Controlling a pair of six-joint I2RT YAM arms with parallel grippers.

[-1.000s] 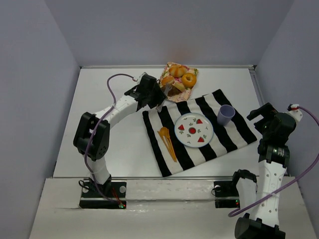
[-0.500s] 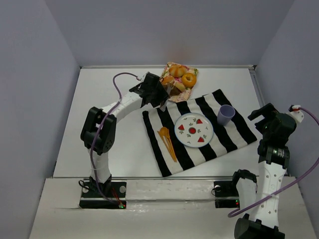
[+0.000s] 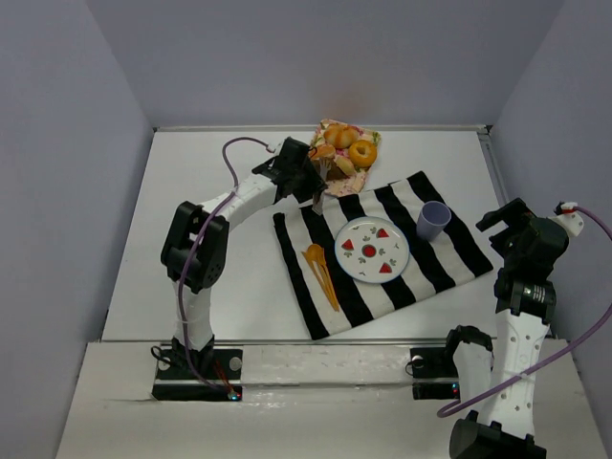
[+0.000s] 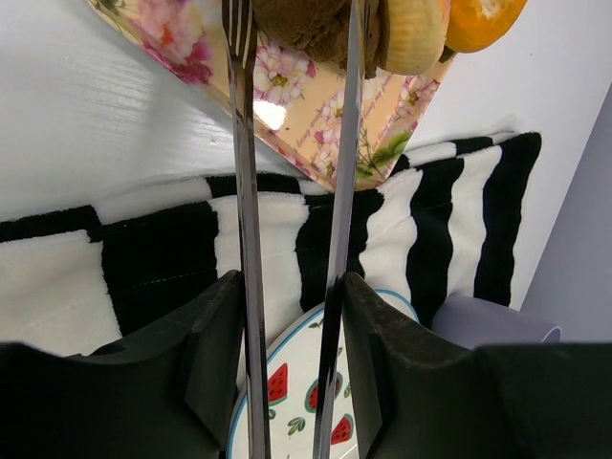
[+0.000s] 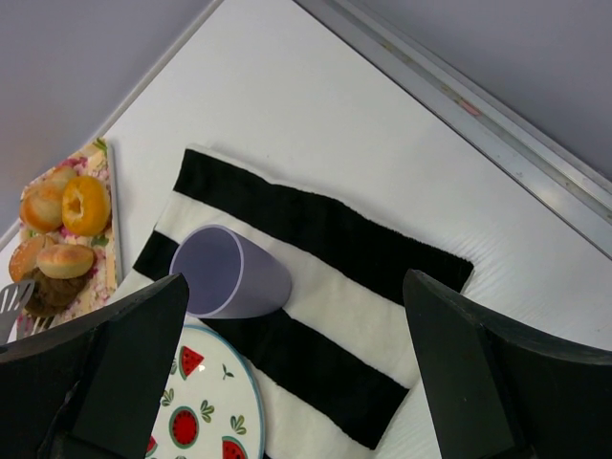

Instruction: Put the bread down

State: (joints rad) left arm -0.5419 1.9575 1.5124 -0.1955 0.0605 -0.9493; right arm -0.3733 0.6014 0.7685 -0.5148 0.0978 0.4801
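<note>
Bread [image 4: 301, 21]: dark brown chunk on the flowered tray [image 4: 287, 105], at its 7 o'clock corner in the top view.
Left gripper [image 3: 323, 170]: narrow, holding long metal tongs [image 4: 244, 143] against both sides of the bread.
Buns [image 5: 65, 260]: touching the bread at 1 o'clock.
Right gripper [image 5: 295, 280]: wide, holding nothing, well apart at 4 o'clock.

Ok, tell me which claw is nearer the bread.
Left. The left claw sits just short of the bread, its tongs straddling it. The right claw hangs far off, by the cloth's right edge.
</note>
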